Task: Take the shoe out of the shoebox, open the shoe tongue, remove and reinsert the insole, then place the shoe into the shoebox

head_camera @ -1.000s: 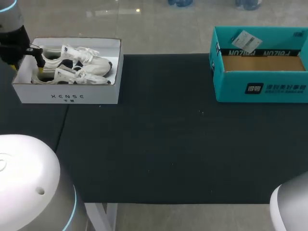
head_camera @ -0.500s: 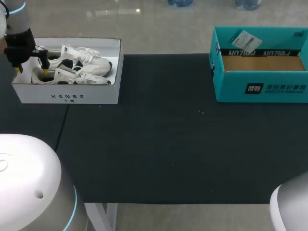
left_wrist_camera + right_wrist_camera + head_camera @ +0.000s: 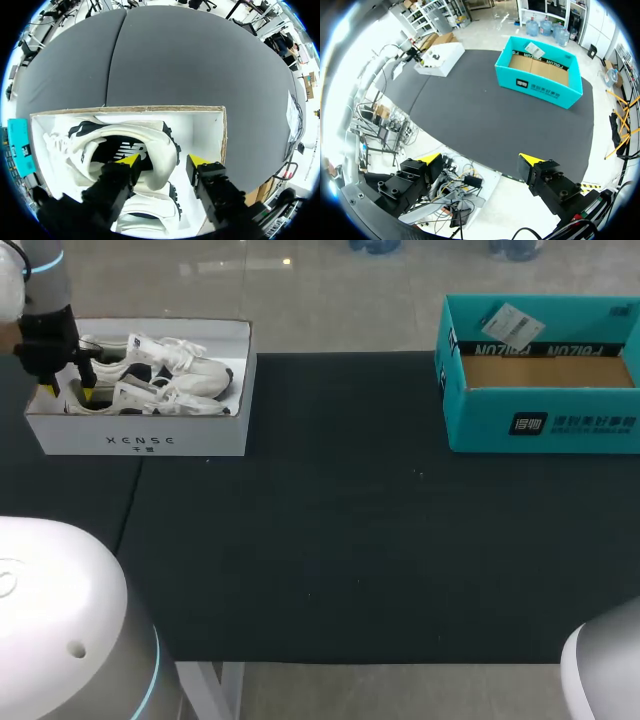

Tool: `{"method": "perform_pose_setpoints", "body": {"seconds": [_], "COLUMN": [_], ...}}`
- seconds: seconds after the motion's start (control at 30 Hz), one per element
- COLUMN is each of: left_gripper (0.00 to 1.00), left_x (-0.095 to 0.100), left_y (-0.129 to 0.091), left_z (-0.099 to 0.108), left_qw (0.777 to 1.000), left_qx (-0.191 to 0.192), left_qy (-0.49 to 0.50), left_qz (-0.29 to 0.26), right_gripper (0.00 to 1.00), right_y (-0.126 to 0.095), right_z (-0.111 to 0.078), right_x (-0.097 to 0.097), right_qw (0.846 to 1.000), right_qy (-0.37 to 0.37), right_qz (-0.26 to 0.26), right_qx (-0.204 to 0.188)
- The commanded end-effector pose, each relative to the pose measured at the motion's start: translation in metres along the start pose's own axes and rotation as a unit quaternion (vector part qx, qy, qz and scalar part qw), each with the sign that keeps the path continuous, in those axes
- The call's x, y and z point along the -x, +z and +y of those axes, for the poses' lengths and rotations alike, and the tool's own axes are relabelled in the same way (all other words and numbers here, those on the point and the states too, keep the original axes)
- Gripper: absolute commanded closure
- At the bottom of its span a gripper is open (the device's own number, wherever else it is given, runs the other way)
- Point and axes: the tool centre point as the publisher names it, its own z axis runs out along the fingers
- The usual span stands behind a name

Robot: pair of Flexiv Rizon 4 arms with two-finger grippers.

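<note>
A white shoebox (image 3: 140,440) stands at the table's far left with two white sneakers lying in it. In the left wrist view the nearer sneaker (image 3: 150,137) sits upright in the box (image 3: 210,130), its black lining showing. My left gripper (image 3: 164,161) is down in the box at that sneaker's heel. One yellow fingertip (image 3: 131,160) is over the shoe's opening; the other (image 3: 197,161) is just outside the heel, with a small gap. From the head view this gripper (image 3: 68,392) is at the box's left end. My right gripper (image 3: 480,160) hangs open off the table's near edge, holding nothing.
A teal cardboard box (image 3: 540,425) stands open at the far right, with a brown bottom and a paper tag inside. The black tabletop (image 3: 340,540) stretches between the two boxes. The second sneaker (image 3: 160,355) lies along the white box's far wall.
My left gripper has shifted right and lowered to the sneaker's heel end, and its fingers have drawn closer together. The right arm has not moved.
</note>
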Motion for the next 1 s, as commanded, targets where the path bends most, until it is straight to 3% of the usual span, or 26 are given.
{"method": "perform_pose_setpoints", "body": {"seconds": [0.03, 0.23, 0.5, 0.77, 1.0], "left_gripper": [1.00, 1.00, 1.00, 1.00, 1.00], "left_x": [0.002, 0.006, 0.001, -0.005, 0.010], "left_y": [0.008, 0.013, -0.018, -0.101, -0.176], "left_z": [0.003, 0.007, 0.011, 0.004, -0.028], "left_qw": [1.000, 0.999, 0.999, 0.996, 0.994], "left_qx": [-0.005, -0.001, 0.035, 0.087, 0.104], "left_qy": [0.007, 0.035, 0.033, 0.021, 0.021], "left_qz": [0.006, 0.015, 0.011, -0.005, 0.002], "right_gripper": [0.00, 0.00, 0.00, 0.00, 0.00], "right_y": [-0.001, -0.001, -0.001, -0.001, -0.001], "right_z": [0.004, 0.004, 0.004, 0.004, 0.004], "right_x": [0.000, 0.000, 0.000, 0.000, 0.000], "right_qw": [1.000, 1.000, 1.000, 1.000, 1.000], "right_qy": [0.001, 0.001, 0.001, 0.001, 0.001], "right_qz": [0.000, 0.000, 0.000, 0.000, 0.000], "right_qx": [-0.005, -0.005, -0.005, -0.005, -0.005]}}
